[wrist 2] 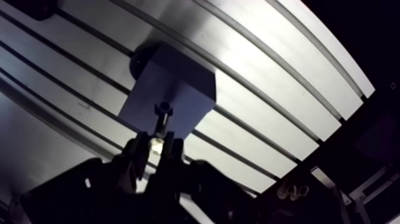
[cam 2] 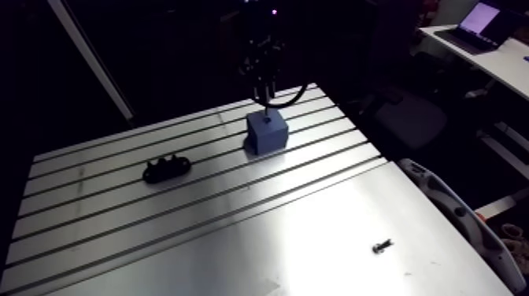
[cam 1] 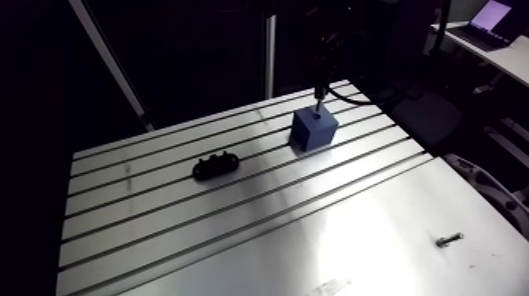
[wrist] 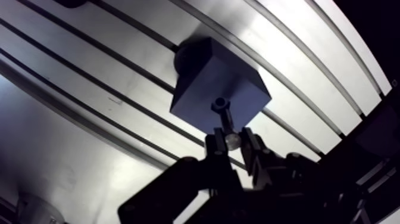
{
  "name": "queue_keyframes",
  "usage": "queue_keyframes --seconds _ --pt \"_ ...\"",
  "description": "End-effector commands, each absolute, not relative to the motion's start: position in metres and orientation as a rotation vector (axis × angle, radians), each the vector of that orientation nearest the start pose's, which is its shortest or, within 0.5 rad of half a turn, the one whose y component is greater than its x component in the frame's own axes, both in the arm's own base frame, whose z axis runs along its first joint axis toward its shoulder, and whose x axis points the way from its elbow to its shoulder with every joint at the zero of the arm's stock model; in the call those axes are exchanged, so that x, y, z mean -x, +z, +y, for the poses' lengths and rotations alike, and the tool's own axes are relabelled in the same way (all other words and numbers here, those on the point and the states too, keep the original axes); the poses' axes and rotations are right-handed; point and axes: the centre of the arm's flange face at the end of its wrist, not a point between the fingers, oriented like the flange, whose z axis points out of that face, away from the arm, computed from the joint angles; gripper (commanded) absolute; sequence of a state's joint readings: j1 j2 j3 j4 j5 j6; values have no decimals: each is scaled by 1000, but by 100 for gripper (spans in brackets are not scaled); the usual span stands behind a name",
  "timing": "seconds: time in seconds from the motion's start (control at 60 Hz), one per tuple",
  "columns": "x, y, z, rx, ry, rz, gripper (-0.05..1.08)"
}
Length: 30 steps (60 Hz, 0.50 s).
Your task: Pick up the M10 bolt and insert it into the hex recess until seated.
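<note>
Robotiq gripper (wrist: 231, 142) directly above the blue block (cam 1: 313, 128), its two fingers clamped on the M10 bolt (wrist: 224, 121). Slotted aluminium table (cam 1: 236, 216) carries the block. A black lobed part (cam 1: 215, 165) lies well apart from the block. The bolt hangs upright, its lower end at the hex recess (cam 1: 316, 116) in the block's top. A small screw (cam 1: 450, 238) lies farthest from the block.

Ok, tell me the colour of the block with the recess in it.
Plain blue: the block shows it best in the arm view.
</note>
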State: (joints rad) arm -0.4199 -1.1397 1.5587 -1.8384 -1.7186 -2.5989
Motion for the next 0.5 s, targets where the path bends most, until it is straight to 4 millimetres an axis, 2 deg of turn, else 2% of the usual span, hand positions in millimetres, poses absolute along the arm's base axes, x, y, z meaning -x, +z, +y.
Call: queue_keyframes --seconds 0.017,0.5 --pt "614 275 144 891 13 2790 90" --pt "615 266 144 887 0 2780 90"
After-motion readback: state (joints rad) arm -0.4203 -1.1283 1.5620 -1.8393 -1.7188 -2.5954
